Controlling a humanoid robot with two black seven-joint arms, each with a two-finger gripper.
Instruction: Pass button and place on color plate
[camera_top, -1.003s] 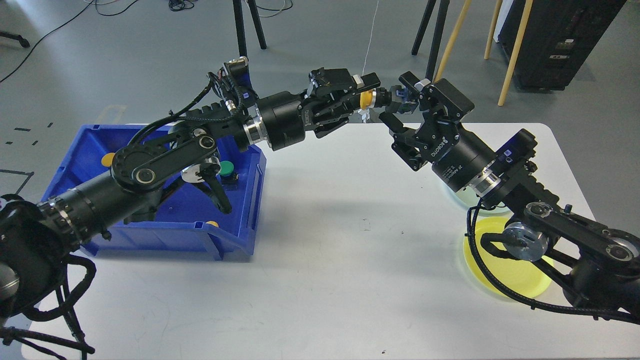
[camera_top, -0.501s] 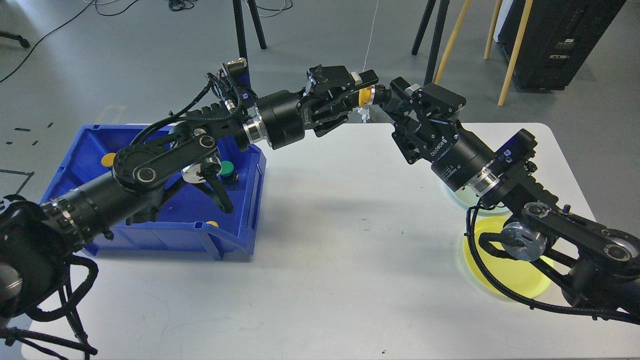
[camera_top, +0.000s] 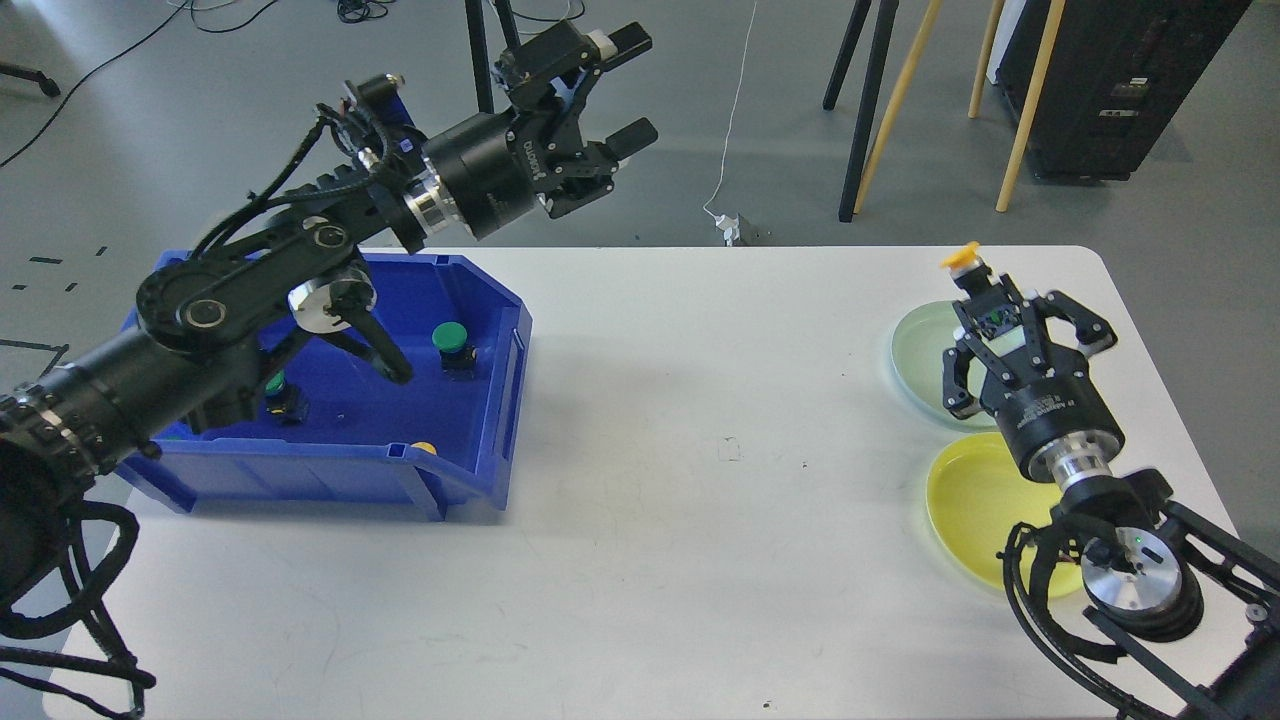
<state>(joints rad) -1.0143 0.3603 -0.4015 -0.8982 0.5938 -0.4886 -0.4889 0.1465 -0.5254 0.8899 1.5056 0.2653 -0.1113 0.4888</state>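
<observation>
The yellow-capped button (camera_top: 966, 262) sits clamped in my right claw (camera_top: 985, 305), cap pointing to the far side and a little to the left, its dark body pinched between the fingers. It hangs above the far edge of the pale green plate (camera_top: 915, 345). The yellow plate (camera_top: 975, 500) lies just nearer to me on the table (camera_top: 700, 480), beside the green one.

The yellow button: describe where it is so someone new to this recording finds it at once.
Start at the white table's right end, where a pale green plate lies behind a yellow plate. Over them, the right gripper holds the yellow button at its tip. It is the only button outside the blue bin.
</observation>
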